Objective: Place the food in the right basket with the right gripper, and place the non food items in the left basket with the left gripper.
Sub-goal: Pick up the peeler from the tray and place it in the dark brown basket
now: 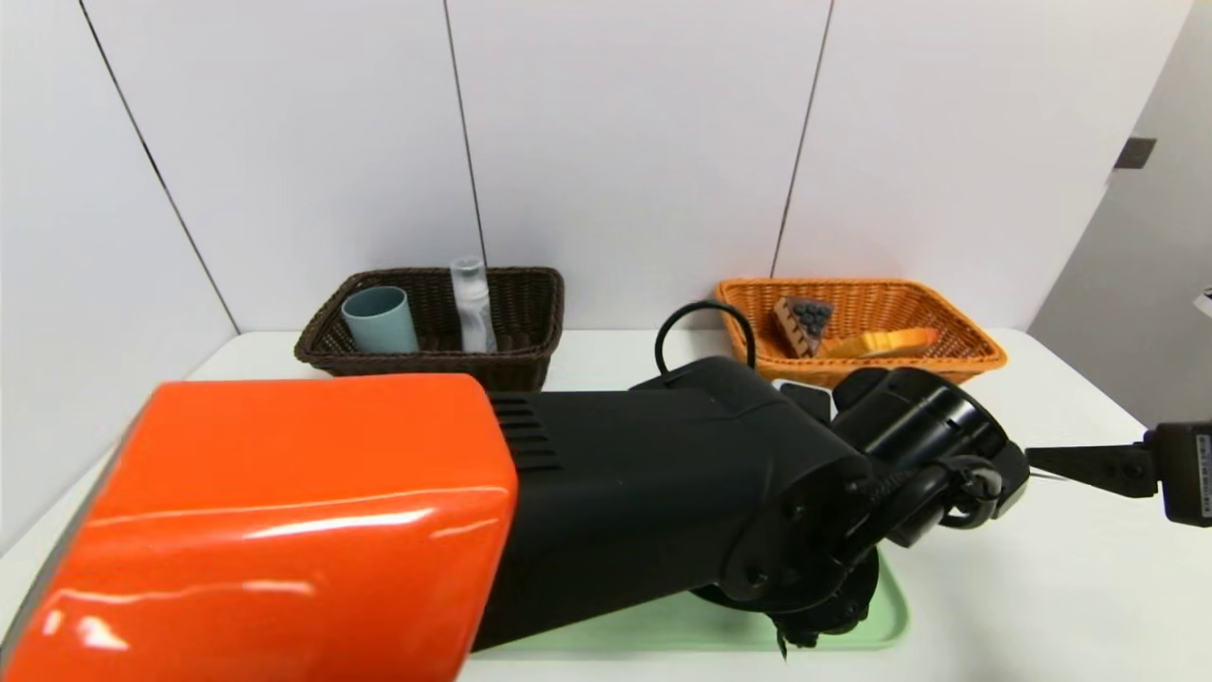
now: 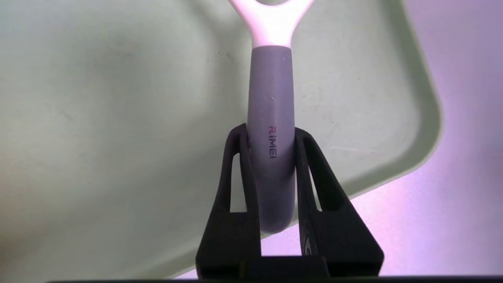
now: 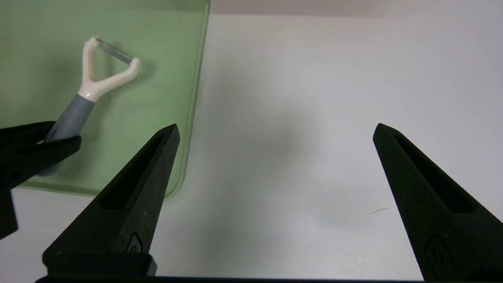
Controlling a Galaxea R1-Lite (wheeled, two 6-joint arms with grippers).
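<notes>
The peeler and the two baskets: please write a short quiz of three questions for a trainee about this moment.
1. True or false: the left gripper is shut on the peeler.
2. Which basket holds the cup? A) brown basket B) orange basket
3. The right gripper hangs over the bare ____.

Key: 1 true; 2 A; 3 table.
</notes>
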